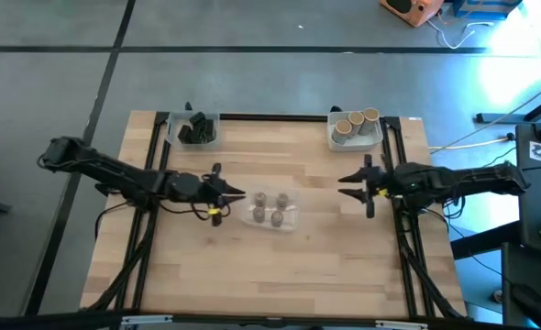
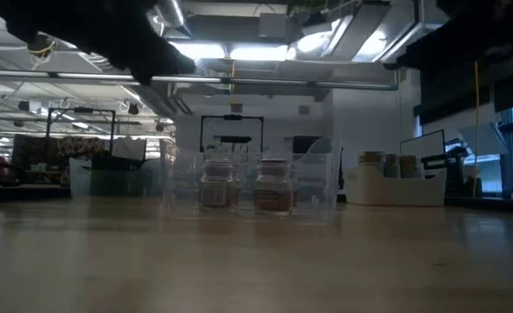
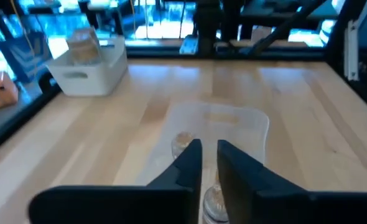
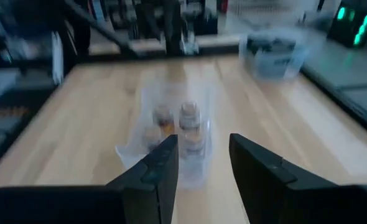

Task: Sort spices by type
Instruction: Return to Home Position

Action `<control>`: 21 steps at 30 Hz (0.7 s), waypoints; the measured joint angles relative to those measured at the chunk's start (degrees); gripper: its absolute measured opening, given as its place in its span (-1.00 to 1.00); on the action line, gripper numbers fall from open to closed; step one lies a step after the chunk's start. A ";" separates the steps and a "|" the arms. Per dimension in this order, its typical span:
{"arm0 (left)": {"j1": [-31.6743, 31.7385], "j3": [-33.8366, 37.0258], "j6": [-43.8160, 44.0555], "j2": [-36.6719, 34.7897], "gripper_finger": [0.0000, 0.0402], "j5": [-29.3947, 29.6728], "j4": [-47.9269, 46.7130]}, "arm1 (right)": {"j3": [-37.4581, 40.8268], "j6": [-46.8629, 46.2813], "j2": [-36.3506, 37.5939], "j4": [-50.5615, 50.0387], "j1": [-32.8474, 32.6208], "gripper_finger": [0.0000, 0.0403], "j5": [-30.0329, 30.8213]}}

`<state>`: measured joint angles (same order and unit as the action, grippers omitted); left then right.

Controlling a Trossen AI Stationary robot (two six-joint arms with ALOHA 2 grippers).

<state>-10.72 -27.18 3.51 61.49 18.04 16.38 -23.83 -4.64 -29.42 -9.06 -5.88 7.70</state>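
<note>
Worktop [image 1: 325, 266]: pale wood, black frame rails along left, right and far edges.

Ctr: clear tray [image 1: 292, 224] w/ four small grey-brown jars [image 1: 259, 199], upright, 2 x 2.

Far left corner: clear bin [image 1: 174, 139] w/ dark blocky containers [image 1: 197, 130] heaped inside; qty cannot be told.

Far right corner: white bin [image 1: 378, 139] w/ three tan cylinders [image 1: 356, 120], pale tops up.

Left gripper [image 1: 241, 194]: just beside the tray's left side, fingers close together, nothing held.

Right gripper [image 1: 346, 187]: toward the right edge, apart from the tray, fingers spread, nothing held.

Arms enter from opposite side edges; both tips point at ctr.
</note>
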 joint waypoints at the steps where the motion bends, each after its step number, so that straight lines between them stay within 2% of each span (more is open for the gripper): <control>1: 0.02 0.81 -0.66 -1.83 -0.85 -0.10 0.00 | 0.82 -0.02 1.59 0.24 0.07 -0.30 -0.30; 5: 0.02 5.01 -1.83 -10.01 -0.97 -0.26 0.14 | 4.29 -0.75 7.11 2.67 0.42 -0.30 -2.71; 9: 0.02 9.86 -2.04 -19.01 -0.98 -0.32 0.45 | 7.46 -0.87 10.78 6.22 0.40 -0.30 -3.82; 21: 0.02 19.68 0.69 -40.69 -0.98 -0.31 -2.61 | 13.28 -1.01 13.12 11.80 0.31 -0.30 -1.79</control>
<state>-10.70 -7.50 4.20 20.80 17.74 13.77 -10.55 -5.65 -16.30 2.74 -5.56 5.91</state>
